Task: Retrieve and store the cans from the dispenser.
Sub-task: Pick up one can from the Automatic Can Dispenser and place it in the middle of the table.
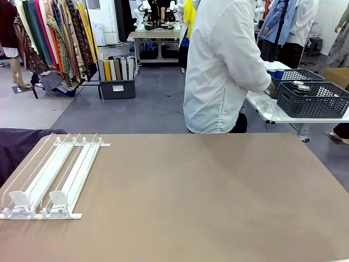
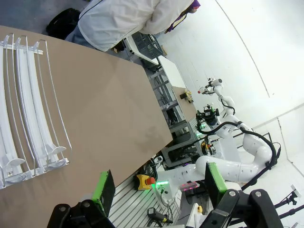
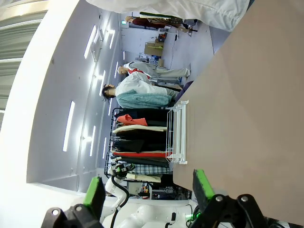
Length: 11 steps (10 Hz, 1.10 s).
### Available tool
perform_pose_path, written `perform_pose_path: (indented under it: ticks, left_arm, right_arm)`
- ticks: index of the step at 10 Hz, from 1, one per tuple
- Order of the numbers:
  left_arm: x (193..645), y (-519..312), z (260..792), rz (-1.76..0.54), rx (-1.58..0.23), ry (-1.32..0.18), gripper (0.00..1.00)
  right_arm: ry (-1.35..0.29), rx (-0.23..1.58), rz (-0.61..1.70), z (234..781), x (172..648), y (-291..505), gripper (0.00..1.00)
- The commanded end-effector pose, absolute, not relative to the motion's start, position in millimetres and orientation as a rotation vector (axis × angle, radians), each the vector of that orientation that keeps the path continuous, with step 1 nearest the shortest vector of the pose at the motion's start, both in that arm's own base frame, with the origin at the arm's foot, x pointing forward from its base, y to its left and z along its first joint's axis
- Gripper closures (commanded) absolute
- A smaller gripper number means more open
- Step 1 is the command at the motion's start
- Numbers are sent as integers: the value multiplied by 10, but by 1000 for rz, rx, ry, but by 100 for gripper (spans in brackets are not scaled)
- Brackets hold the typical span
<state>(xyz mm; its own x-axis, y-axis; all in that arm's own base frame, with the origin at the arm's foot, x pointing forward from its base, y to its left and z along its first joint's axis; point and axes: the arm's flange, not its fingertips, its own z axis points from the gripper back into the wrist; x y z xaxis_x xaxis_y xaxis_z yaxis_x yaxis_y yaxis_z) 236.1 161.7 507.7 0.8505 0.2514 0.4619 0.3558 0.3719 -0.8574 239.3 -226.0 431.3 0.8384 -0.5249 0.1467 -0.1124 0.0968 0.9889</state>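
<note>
**Two grippers spread wide above a bare tabletop, dispenser at the left edge**

Two lanes of the white dispenser (image 1: 52, 177) lie empty at the table's (image 1: 207, 196) left side, its pusher blocks (image 1: 38, 201) parked at the near end and its thin rails running away toward the far edge. In the left wrist view the left gripper (image 2: 159, 185) hangs with its green-padded fingers (image 2: 103, 186) spread far apart and nothing between them; the dispenser (image 2: 28, 109) sits well apart from it, along the picture's left side. In the right wrist view the right gripper (image 3: 147, 187) is likewise splayed and holds nothing, with the dispenser (image 3: 176, 133) seen far off at the table's edge. The brown tabletop stretches bare from the rack across to the right and far edges, leaving broad open room. Beyond the far edge a person (image 1: 223, 65) in a white shirt stands turned toward a side table (image 1: 267, 109), where cans (image 1: 300, 86) with silver tops sit inside a dark grey perforated basket (image 1: 313, 101), well apart from the dispenser. A second basket stands just behind it.
</note>
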Motion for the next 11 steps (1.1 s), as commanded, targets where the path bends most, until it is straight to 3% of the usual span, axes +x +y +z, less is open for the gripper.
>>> perform_pose_path:
  ticks: [1,11]
  left_arm:
    - [2383,1621,5092,-86,-1221,-607,0]
    - [2383,1621,5092,-86,-1221,-607,0]
  right_arm:
    - [-564,1465,-308,4334,2406,-2263,0]
    - [-564,1465,-308,4334,2406,-2263,0]
